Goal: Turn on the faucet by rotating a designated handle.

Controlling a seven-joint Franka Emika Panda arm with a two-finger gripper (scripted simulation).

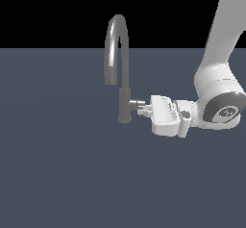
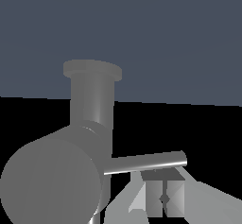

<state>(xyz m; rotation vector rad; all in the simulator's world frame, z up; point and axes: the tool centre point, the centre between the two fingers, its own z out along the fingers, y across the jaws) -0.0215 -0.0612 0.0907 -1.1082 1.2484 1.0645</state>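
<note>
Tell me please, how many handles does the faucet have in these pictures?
1. The handle sticks out sideways from the base column of the faucet, toward the exterior view's right, right at the gripper. The column's far side is hidden.

Bare simulated scene: flat slate floor (image 1: pixel 57 174), black void, lone faucet (image 1: pixel 117 54).

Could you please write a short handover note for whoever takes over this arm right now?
Gripper: level, pointing toward the exterior view's left, fingertips at the handle. Whether the fingers are open or shut on anything cannot be told; in the wrist view one finger sits just beside the thin lever.
Faucet: upright on the grey surface, spout arching high, handle sticking out of the base column toward the gripper.
Done: approach to the handle.
Left: confirm contact with the lever, then rotate the handle. No water is shown, so on or off cannot be judged.
</note>
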